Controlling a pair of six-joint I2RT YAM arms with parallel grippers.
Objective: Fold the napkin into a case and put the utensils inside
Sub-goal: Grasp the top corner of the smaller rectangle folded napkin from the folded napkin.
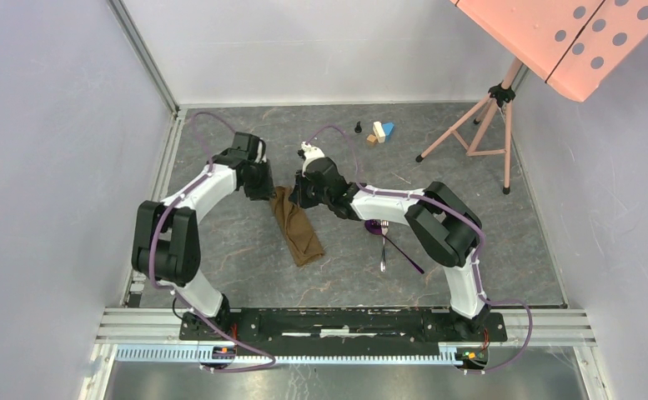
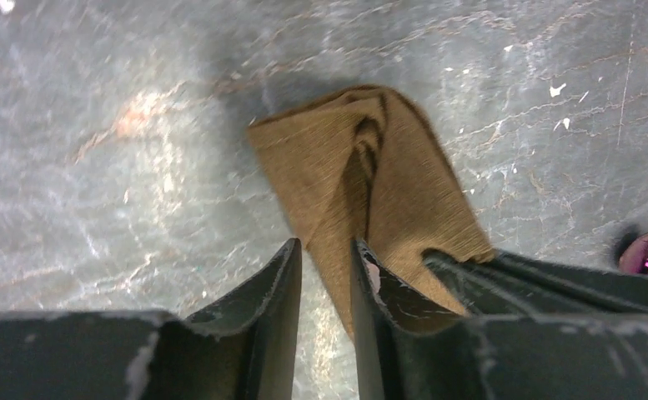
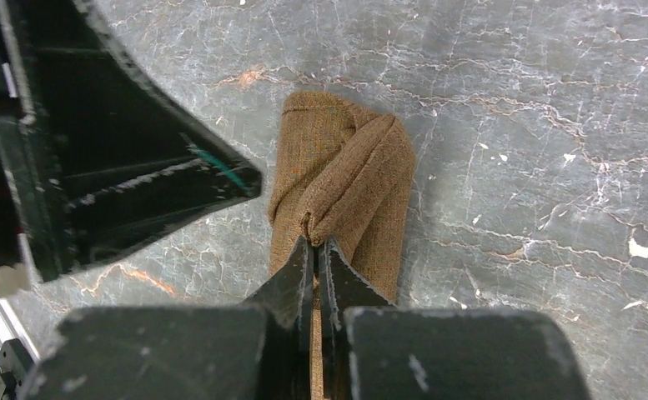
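The brown napkin [image 1: 297, 227] lies on the grey table as a narrow folded strip running from far left to near right. At the strip's far end, my right gripper [image 3: 315, 243] is shut on a raised fold of the cloth. My left gripper [image 2: 327, 250] hangs just left of it with its jaws a little apart. The napkin [image 2: 387, 175] edge shows in the gap, not pinched. A purple spoon [image 1: 376, 226] and a silver fork [image 1: 384, 248] lie to the right of the napkin, beneath the right arm. The spoon's bowl [image 2: 640, 252] also shows in the left wrist view.
Small toy blocks [image 1: 379, 132] sit at the back of the table. A pink tripod stand [image 1: 479, 125] with a perforated pink panel [image 1: 579, 33] fills the back right. Grey walls close in both sides, and a metal rail [image 1: 345, 321] runs along the near edge.
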